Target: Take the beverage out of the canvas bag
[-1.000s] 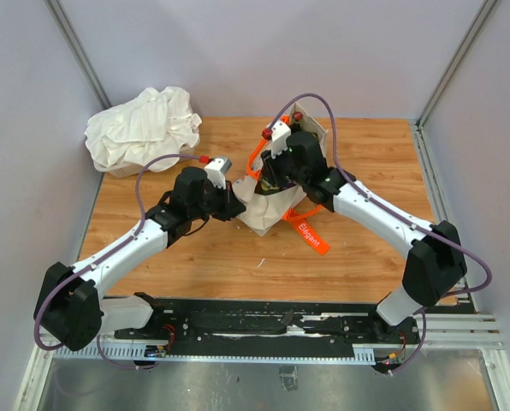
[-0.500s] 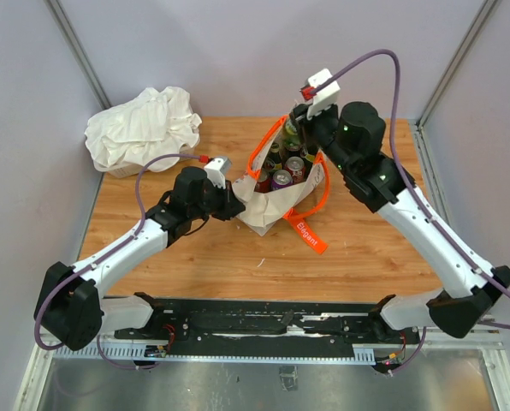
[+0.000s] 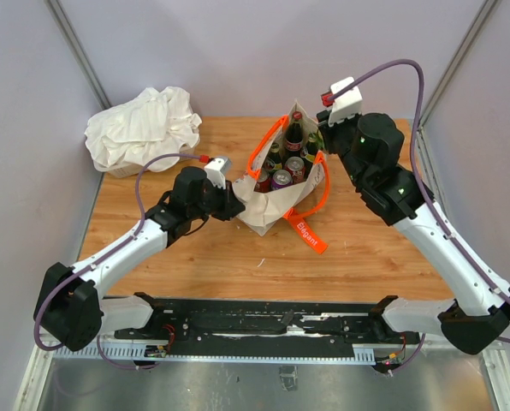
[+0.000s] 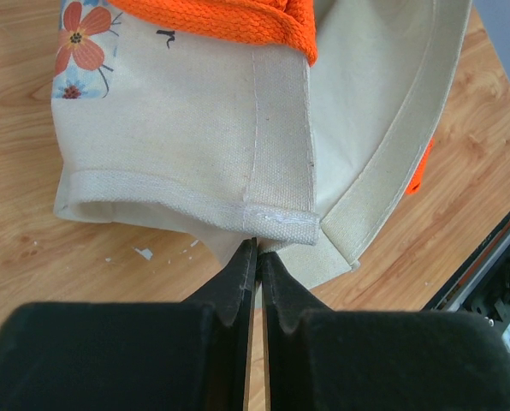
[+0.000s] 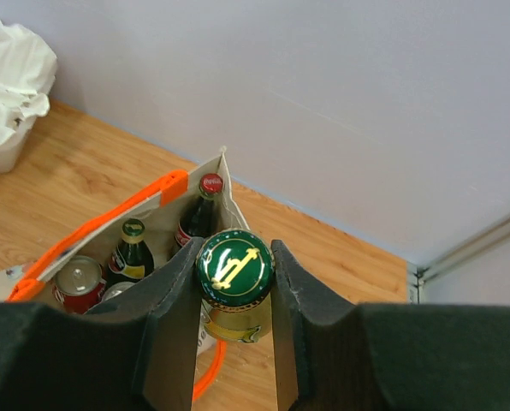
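The cream canvas bag [image 3: 268, 210] with orange handles stands open at mid-table; its printed side fills the left wrist view [image 4: 186, 128]. My left gripper [image 3: 235, 202] is shut on the canvas bag's lower left corner hem, fingertips [image 4: 245, 257] pinching the folded fabric. Off the bag's far right corner, my right gripper [image 3: 319, 145] is raised and shut on the neck of a green-capped glass bottle [image 5: 234, 265], the beverage, which hangs above and just outside the bag's rim. Inside the bag stand a red-capped cola bottle [image 5: 210, 184], two green-capped bottles [image 5: 133, 229] and three cans [image 5: 80, 278].
A white cloth bundle [image 3: 144, 127] sits at the table's far left corner. An orange strap tag [image 3: 309, 233] trails from the bag toward the near side. Grey walls close in the back and sides, with a metal post [image 3: 422, 141] at the right.
My right arm has risen out of the bag and swung back and right with the bottle in its jaws, uncovering the drinks inside. The left arm has kept its place.
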`<state>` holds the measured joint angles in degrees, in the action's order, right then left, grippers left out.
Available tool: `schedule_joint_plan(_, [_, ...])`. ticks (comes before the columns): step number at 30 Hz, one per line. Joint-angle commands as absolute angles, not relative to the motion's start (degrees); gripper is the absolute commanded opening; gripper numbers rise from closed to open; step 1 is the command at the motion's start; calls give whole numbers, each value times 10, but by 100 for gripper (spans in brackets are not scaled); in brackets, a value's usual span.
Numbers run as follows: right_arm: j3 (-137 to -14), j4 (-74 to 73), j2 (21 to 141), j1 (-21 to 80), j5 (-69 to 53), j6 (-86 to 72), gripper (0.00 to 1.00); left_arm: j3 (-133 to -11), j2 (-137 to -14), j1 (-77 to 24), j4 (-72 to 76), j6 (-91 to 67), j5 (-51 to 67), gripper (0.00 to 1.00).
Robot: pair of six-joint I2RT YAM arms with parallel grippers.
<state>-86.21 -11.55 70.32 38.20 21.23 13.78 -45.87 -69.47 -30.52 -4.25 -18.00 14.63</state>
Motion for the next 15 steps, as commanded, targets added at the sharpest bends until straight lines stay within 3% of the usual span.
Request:
schedule_joint_plan(1, [-846,-40,654,379,288,157,1,-460,-691,-305,-68,-166,141,10])
schedule_joint_plan(8, [-836,-55,639,379,291,142,1,-471,-679,-305,-68,-164,135,28])
schedule_joint_plan(15, [-790,-57,635,302,292,82,1,-469,-677,-305,-65,-164,132,30])
